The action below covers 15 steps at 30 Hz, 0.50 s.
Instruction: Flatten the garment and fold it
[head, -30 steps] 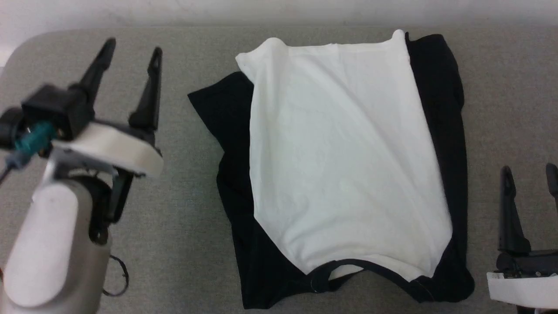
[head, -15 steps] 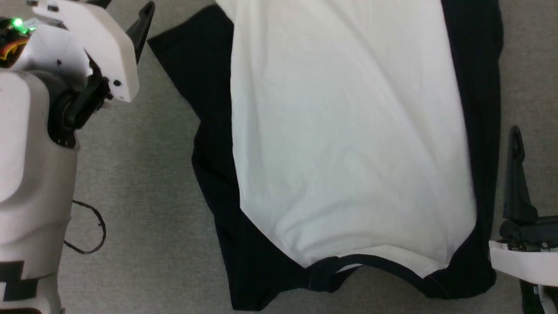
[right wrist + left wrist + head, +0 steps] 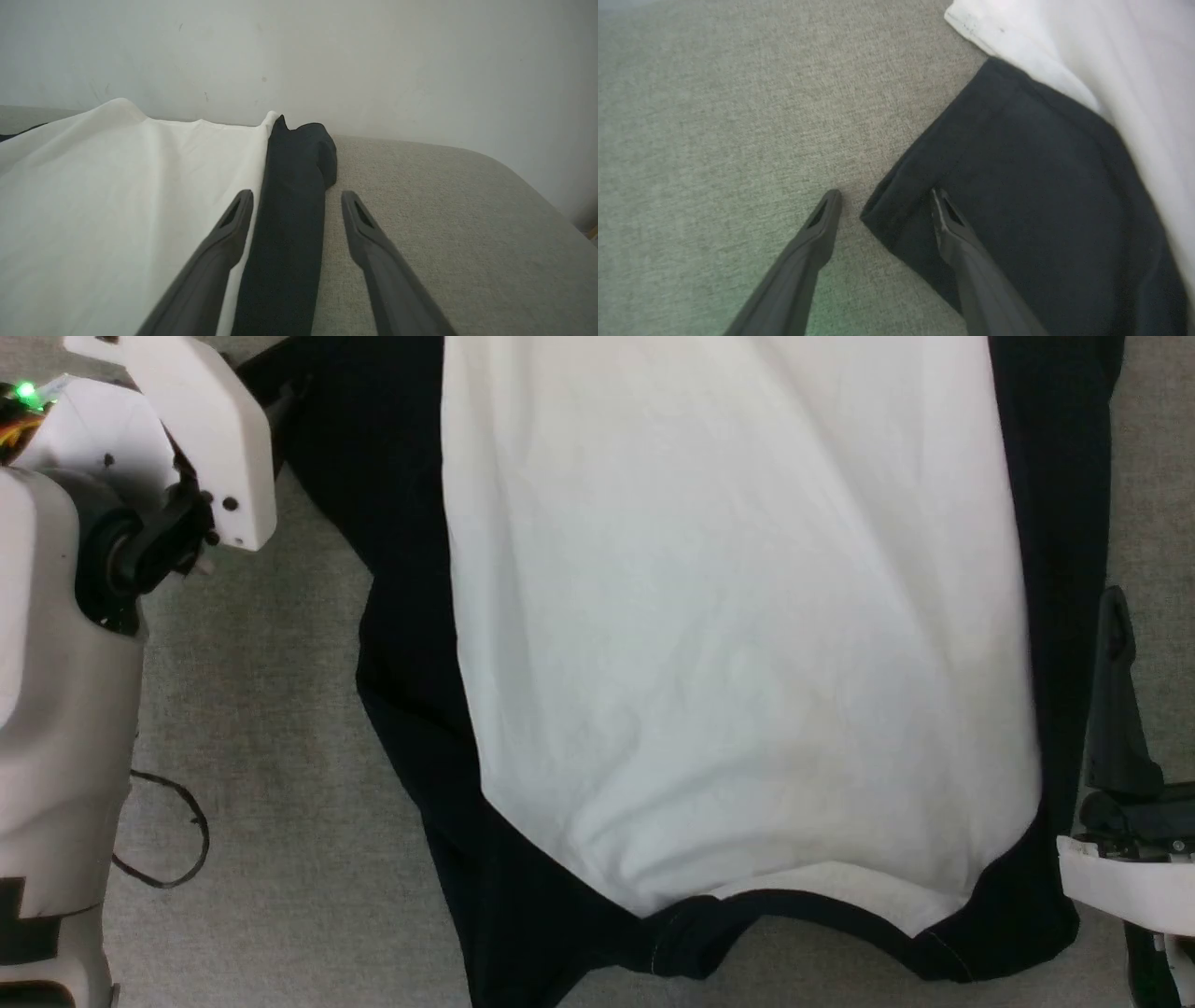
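Since a second ago the head camera has dropped closer, and the left hand (image 3: 885,193) has come in from well apart to the garment (image 3: 728,663). Its jaws stand wide, one finger over the black sleeve (image 3: 1017,186) corner, the other over bare grey tabletop (image 3: 714,116). The right hand (image 3: 297,192), equally wide and holding nothing, straddles the garment's opposite black edge. The garment lies spread on the tabletop.

Pincer (image 3: 885,192) spread wide, gripping nothing. Between the tips, the cuff corner of a black sleeve (image 3: 1017,186). Under the right finger (image 3: 971,261), sleeve; under the left finger (image 3: 798,270), bare grey cover (image 3: 714,116). Ahead and to the right, the white of the shirt (image 3: 1111,84), its corner just past the sleeve. Contact with the cloth: unclear.
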Tool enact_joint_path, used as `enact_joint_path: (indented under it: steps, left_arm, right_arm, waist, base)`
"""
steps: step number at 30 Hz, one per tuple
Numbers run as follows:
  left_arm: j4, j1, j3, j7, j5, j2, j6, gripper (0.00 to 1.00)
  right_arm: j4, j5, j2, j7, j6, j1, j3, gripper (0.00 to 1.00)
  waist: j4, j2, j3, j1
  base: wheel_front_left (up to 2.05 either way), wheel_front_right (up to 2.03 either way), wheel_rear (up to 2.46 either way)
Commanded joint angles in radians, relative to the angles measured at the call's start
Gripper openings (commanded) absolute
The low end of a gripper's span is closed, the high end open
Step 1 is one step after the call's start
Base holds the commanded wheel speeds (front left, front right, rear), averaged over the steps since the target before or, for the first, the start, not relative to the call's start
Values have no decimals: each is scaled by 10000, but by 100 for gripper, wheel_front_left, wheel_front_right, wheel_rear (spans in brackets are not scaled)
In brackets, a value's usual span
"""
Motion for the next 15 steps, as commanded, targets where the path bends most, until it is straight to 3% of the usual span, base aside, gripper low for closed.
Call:
enact_joint_path:
  steps: [1,2,8,15]
  left_arm:
    - [277,260,-75,285,-105,3,92,64]
    - [309,324,-93,375,-188,-23,77,0]
    - [229,523,-190,645,-499,1,-80,0]
    - [30,595,122,-1012,-364,-60,-48,0]
  right_arm:
    - [-20,25,-62,-5,-11,-154,-29,100]
    - [-24,21,-77,8,-11,-159,-43,100]
    - [-36,-29,-146,99,-11,-167,-120,100]
    - [126,-40,-149,138,-11,-124,53,100]
  waist:
    - [-28,0,57,1]
    - [-17,0,47,1]
    - [103,0,-133,1]
    - [258,0,-826,1]
  base:
    - [0,0,0]
    - [0,0,0]
    - [0,0,0]
    - [0,0,0]
